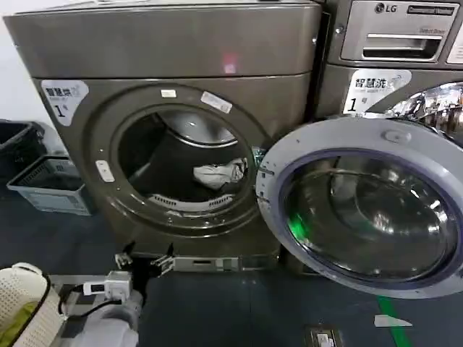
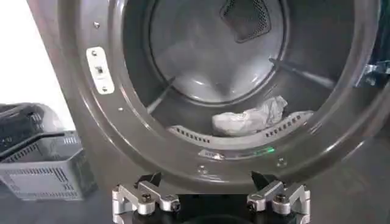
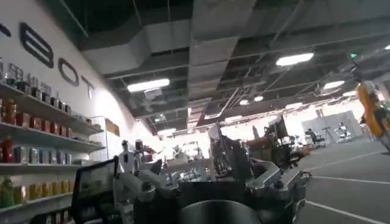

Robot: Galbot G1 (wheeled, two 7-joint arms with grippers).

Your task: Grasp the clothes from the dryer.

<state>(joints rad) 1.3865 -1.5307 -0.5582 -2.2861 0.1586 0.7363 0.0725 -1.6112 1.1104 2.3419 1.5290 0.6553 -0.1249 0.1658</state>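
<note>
The bronze-grey dryer (image 1: pixel 166 43) stands with its round door (image 1: pixel 275 181) swung open to the right. Inside the drum, low and toward the right, lie the clothes (image 1: pixel 219 173), a small white and grey bundle. My left gripper (image 1: pixel 145 258) is open, low in front of the dryer's base and below the porthole's lower rim. In the left wrist view the clothes (image 2: pixel 250 117) rest just behind the drum lip, well beyond the open left gripper (image 2: pixel 206 181), which holds nothing. My right gripper (image 3: pixel 207 165) is open, faces away into the room and holds nothing.
A silver-grey LG machine (image 1: pixel 394 43) stands to the right, behind the open door. A grey crate (image 1: pixel 51 186) and a black bin (image 1: pixel 18 144) sit on the floor to the dryer's left. A white perforated basket (image 1: pixel 22 296) is at the near left. Dark floor lies in front.
</note>
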